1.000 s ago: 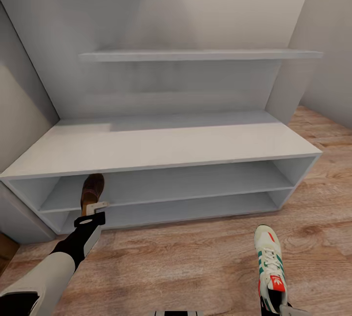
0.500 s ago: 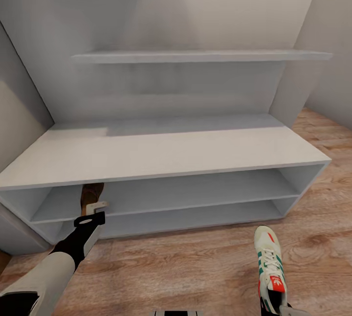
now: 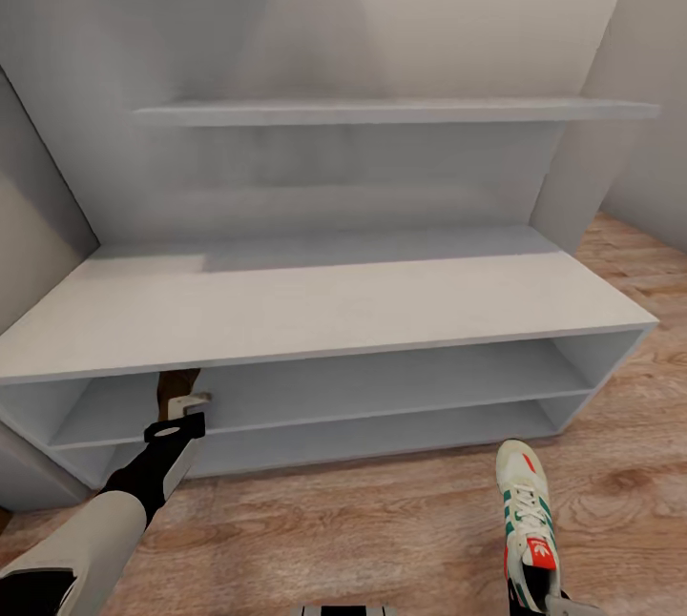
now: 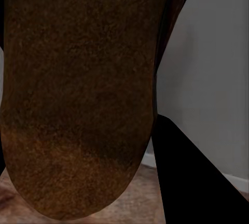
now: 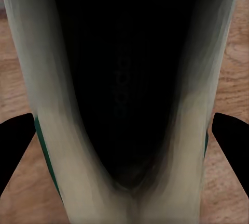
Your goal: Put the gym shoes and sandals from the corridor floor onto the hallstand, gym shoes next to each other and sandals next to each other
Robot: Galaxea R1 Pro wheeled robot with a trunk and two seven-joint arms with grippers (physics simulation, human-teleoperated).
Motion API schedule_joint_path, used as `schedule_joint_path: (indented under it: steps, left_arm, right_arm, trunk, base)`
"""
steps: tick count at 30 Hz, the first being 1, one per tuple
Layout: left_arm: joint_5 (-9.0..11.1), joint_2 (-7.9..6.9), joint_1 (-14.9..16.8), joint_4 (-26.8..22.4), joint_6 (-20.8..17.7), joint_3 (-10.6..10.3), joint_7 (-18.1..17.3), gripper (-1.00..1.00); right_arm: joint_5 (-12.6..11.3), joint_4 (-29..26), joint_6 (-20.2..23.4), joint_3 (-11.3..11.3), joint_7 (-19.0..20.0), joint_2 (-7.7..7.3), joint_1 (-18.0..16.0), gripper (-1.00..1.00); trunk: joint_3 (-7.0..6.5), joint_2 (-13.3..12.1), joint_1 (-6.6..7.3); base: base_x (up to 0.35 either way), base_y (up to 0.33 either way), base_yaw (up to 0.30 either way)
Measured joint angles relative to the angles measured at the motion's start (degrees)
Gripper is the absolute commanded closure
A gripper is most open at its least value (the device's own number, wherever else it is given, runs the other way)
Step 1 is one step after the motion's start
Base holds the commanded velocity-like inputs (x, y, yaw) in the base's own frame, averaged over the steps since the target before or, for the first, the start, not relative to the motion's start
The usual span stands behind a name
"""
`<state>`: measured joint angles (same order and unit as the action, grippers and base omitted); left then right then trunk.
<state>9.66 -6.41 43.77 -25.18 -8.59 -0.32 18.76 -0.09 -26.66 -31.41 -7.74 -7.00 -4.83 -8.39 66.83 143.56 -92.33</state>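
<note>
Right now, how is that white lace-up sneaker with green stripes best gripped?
By its heel collar, coming from behind the heel. The white lace-up sneaker with green stripes points its toe toward the pale-grey shoe rack, heel nearest the robot, and the right wrist view looks into its open mouth, a rim the right gripper can pinch.

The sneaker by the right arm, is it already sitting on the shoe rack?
No, in the head view the sneaker is in front of the shoe rack, over the wood floor, outside both shelf slots.
</note>
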Motion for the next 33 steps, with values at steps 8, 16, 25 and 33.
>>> schedule_joint_path:
  steps: [8,16,25,33]
  left_arm:
    - [0.01,0.01,-0.08,0.00,0.08,0.03,0.00,1.00]
    - [0.01,0.00,-0.09,-0.01,0.11,0.03,0.00,1.00]
    - [0.01,0.00,-0.09,0.00,0.17,0.03,0.00,1.00]
    - [0.01,0.00,-0.16,-0.08,0.56,0.00,-0.06,-1.00]
  right_arm:
    - [0.00,0.00,0.02,0.00,0.00,0.00,0.01,1.00]
    - [0.00,0.00,0.02,0.00,0.00,0.00,0.03,1.00]
    - [0.00,0.00,0.02,0.00,-0.01,0.00,-0.01,1.00]
    - [0.00,0.00,0.02,0.00,0.00,0.00,0.02,1.00]
  trunk:
    - [0.00,0.00,0.03]
    - [0.00,0.00,0.00]
    - [0.00,0.00,0.01]
    - [0.00,0.00,0.00]
  base:
    - [0.176,0.000,0.000]
    - [0.081,0.000,0.000]
    - [0.131,0.000,0.000]
    - [0.025,0.000,0.000]
